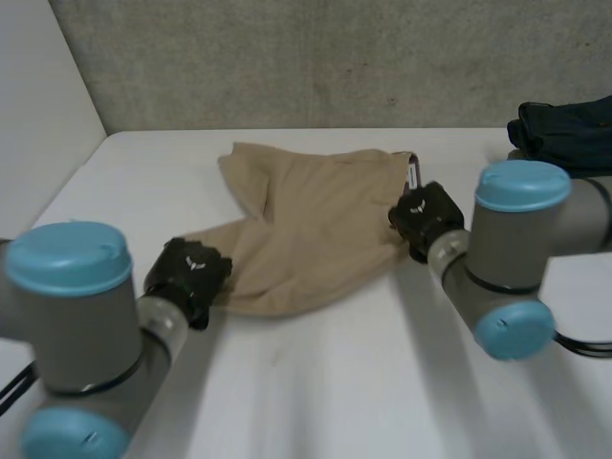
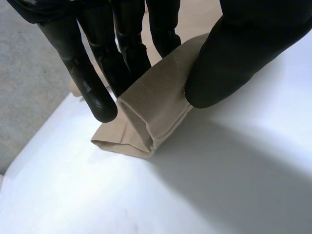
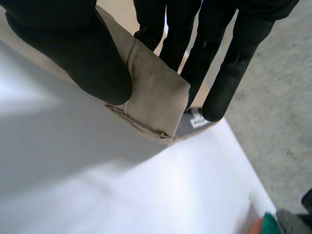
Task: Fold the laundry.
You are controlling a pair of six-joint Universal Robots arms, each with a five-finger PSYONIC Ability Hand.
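Folding looks barely begun: nearest, the left hand [image 2: 239, 53] pinches a hemmed end of the tan garment [image 1: 316, 225] between thumb and fingers. Further on, the right hand [image 3: 73, 53] pinches its label-side edge, with the cloth rumpled mid-table. Bare white table [image 1: 363, 382] gives room in front; a dark blue garment [image 1: 569, 129] sits far right, well apart.

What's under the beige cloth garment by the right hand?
A dark label pokes out beneath the beige cloth garment that the right hand pinches; white table below. Rest hidden.
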